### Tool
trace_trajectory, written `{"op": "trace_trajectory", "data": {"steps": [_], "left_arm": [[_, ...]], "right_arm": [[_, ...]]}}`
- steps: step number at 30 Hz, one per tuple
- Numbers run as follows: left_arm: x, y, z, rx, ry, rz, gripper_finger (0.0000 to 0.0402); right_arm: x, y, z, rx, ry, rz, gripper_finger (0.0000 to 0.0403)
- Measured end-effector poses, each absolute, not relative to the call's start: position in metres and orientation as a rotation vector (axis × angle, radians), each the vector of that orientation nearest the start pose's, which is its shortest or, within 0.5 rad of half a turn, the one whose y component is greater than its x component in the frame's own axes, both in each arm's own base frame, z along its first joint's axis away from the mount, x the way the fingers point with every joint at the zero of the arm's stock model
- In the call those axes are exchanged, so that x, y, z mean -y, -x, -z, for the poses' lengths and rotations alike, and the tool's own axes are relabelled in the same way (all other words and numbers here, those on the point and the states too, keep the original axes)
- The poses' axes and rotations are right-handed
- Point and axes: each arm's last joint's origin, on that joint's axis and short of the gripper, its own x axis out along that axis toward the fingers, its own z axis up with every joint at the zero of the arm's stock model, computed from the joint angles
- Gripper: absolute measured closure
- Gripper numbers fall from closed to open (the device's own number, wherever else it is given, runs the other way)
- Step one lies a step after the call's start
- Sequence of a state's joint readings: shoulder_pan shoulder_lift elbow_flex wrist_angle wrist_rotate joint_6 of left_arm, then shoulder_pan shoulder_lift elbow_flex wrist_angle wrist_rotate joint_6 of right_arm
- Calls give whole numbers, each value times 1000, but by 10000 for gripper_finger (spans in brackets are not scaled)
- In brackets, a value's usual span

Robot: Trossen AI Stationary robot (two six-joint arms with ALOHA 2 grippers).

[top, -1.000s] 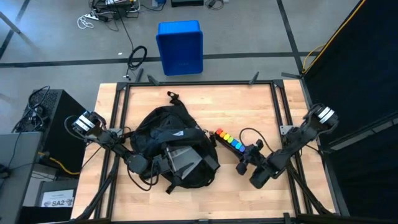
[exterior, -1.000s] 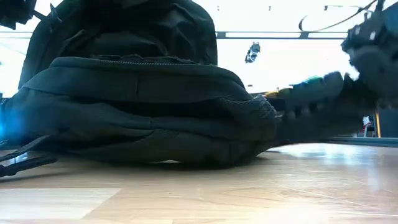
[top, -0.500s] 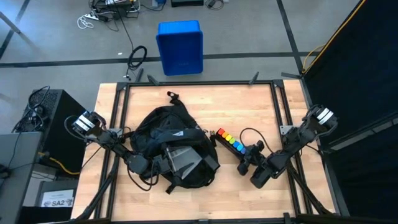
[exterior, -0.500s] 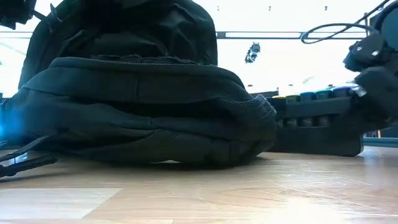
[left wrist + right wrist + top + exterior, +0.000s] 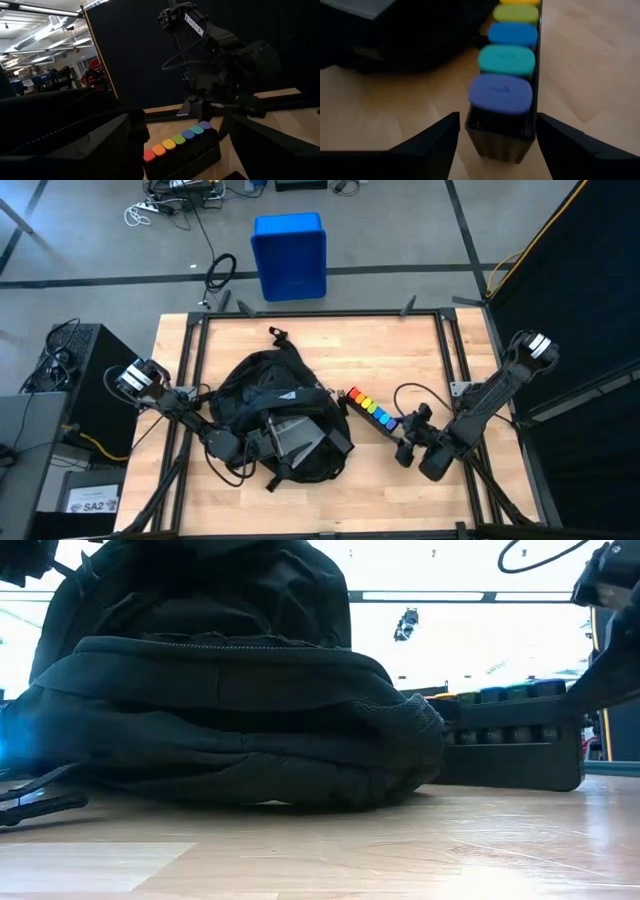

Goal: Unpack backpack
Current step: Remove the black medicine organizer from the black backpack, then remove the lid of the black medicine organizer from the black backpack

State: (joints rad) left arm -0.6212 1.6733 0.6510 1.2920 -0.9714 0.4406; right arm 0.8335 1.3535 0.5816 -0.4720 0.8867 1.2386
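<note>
The black backpack [image 5: 280, 425] lies flat on the middle of the wooden table, a grey panel [image 5: 292, 435] showing in its opening. My left gripper [image 5: 255, 443] stands open at the backpack's near left side. To the right of the backpack, a black case [image 5: 373, 411] holding a row of coloured caps [image 5: 502, 92] lies flat on the table. My right gripper [image 5: 497, 117] is open just off the case's near end, raised above the table, one finger on either side of the purple cap without touching it. My left gripper comes level from the table's left with its fingers wide apart. A fold of the backpack's black fabric [image 5: 136, 137] at the opening lies against the inner side of one finger [image 5: 100, 142]. Whether that finger reaches inside the opening, I cannot tell.
A blue bin [image 5: 290, 255] stands on the floor beyond the table's far edge. Black rails [image 5: 320, 313] frame the table. There is bare wood between the case and the right rail, and along the far and near edges.
My right gripper has let go of the case's near end and drawn back up and toward the table's right near corner. The case, which was tilted in the grip, now lies level on the table beside the backpack.
</note>
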Motion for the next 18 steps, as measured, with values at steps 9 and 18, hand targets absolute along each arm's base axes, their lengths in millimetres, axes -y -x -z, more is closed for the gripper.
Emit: {"op": "trace_trajectory", "data": {"steps": [9,18], "left_arm": [[159,-264,-210,102,-244,-384,94],[159,-264,-210,96,-243,-398,94]], "right_arm": [[-130,-143,-174,-588,-255,459,199],[-111,-123,-201,-706,-320,462,217]]}}
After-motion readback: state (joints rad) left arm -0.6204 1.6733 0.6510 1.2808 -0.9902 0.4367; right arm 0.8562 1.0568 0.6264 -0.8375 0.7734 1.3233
